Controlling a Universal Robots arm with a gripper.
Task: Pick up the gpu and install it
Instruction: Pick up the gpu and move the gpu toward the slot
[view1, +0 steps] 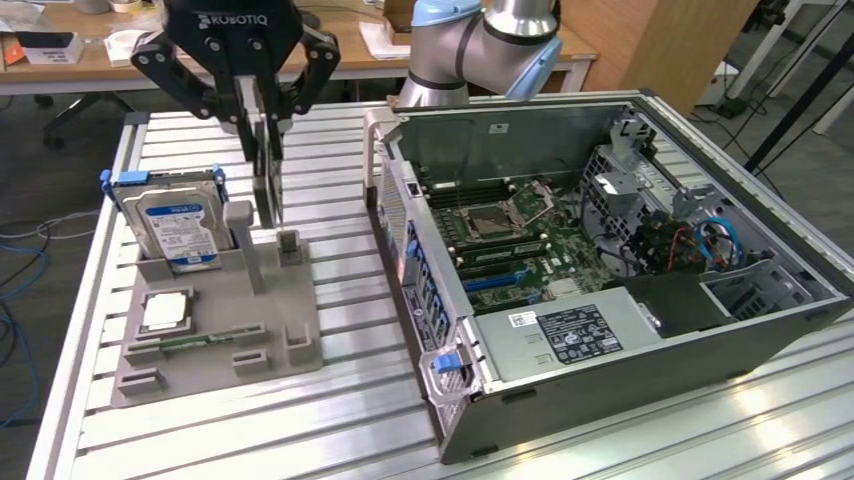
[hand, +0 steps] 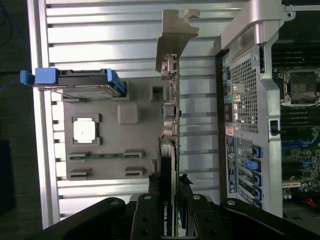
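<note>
- One gpu (view1: 271, 185), seen edge-on as a thin upright card, hangs over the grey holder (view1: 287, 330), in line with a small slotted post near the holder's back edge. Whether its lower edge touches that post I cannot tell.
- In the wrist view its green board carries a flat silver end bracket (hand: 176, 35) with a notched, bent tip, pointing away from the hand.
- The gripper (view1: 267, 125) is clamped on the card. Its black fingers (hand: 155, 182) press both faces at the end with the black, white-lettered block.
- The holder is a matte grey moulded tray with recesses and raised blocks.
- A silver hard drive (view1: 180, 225) with a blue label stands upright in the tray, in a blue plastic frame.
- A square silver processor chip (view1: 163, 312) lies flat in a square pocket of the tray.
- A narrow green memory stick (view1: 200, 343) stands on its long edge between small slotted blocks.
- The open computer case (view1: 667, 370), dark metal with a perforated rear panel, lies on its side to the exterior view's right of the holder.
- Inside the case are a green motherboard (view1: 534, 240) with a processor socket (view1: 491, 218), a labelled grey power supply (view1: 567, 335) and blue cables (view1: 721, 240).
- Both stand on a ribbed aluminium table (view1: 334, 430).
</note>
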